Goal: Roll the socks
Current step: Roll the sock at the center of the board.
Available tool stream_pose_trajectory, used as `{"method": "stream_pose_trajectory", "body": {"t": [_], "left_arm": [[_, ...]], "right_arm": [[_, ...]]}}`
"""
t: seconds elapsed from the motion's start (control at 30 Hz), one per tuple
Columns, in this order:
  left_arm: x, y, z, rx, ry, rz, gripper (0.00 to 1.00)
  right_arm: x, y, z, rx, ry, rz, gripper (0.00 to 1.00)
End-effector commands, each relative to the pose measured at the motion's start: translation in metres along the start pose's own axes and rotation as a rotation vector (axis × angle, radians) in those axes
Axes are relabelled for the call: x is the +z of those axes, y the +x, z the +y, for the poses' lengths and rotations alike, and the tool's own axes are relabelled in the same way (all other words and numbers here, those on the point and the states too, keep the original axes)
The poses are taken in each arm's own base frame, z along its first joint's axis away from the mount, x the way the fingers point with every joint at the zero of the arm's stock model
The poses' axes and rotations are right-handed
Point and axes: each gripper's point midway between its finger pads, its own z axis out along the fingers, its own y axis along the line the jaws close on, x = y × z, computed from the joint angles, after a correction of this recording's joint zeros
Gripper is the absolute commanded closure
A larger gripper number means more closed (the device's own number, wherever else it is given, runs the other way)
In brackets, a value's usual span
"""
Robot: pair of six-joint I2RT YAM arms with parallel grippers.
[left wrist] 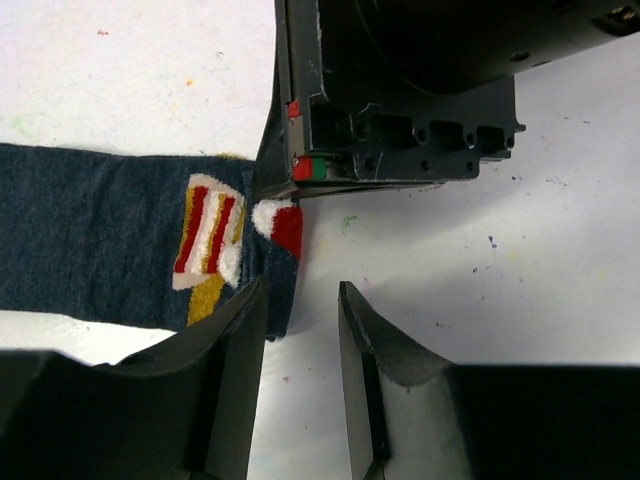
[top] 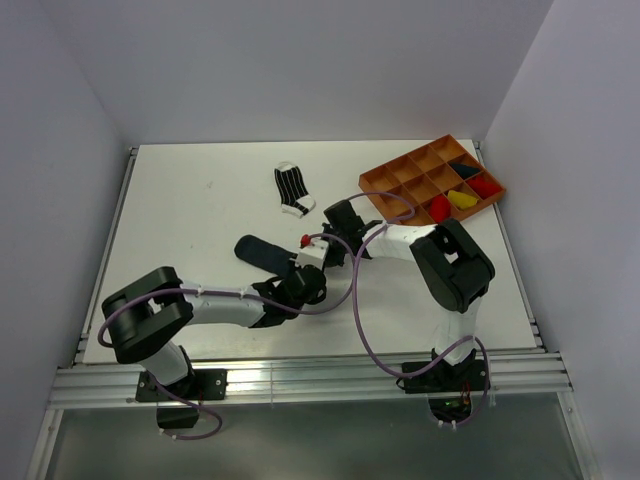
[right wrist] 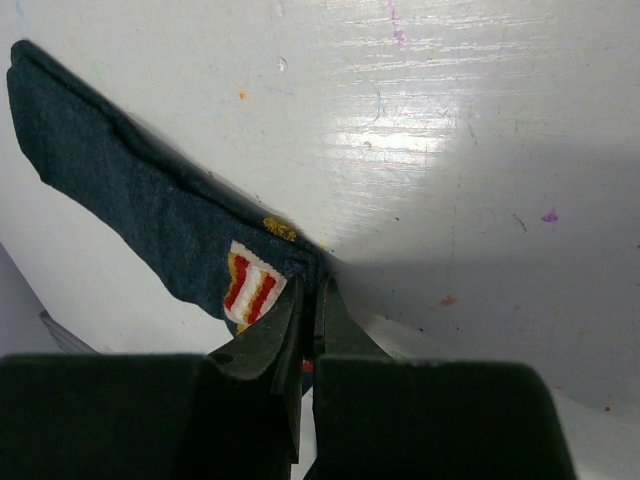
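The dark navy sock (top: 258,250) lies flat in the middle of the table, its cuff with a red, white and yellow pattern toward the grippers. My right gripper (top: 318,250) is shut on the cuff edge; the right wrist view shows its fingertips (right wrist: 310,290) pinching the navy sock (right wrist: 130,190). My left gripper (left wrist: 302,290) is open at the same cuff end, its left finger (left wrist: 235,330) over the sock's edge (left wrist: 90,230), with bare table between the fingers. The black-and-white striped sock (top: 293,188) lies flat farther back.
An orange divided tray (top: 400,170) stands at the back right, with red (top: 440,207), yellow (top: 461,198) and dark bundles in its compartments. The right gripper's body (left wrist: 400,90) is just beyond my left fingers. White walls enclose the table.
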Motion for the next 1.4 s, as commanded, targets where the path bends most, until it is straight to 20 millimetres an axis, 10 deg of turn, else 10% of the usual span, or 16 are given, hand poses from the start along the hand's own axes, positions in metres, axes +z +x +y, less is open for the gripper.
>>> {"method": "stream_pose_trajectory", "body": {"t": [0.0, 1.37], "left_arm": [[0.001, -0.024, -0.011, -0.026, 0.021, -0.064, 0.61], [0.025, 0.054, 0.043, 0.118, -0.304, 0.293, 0.67]], "right_arm": [[0.002, 0.008, -0.014, -0.007, 0.066, 0.025, 1.0], [-0.005, 0.006, -0.004, 0.009, 0.032, 0.044, 1.0]]}}
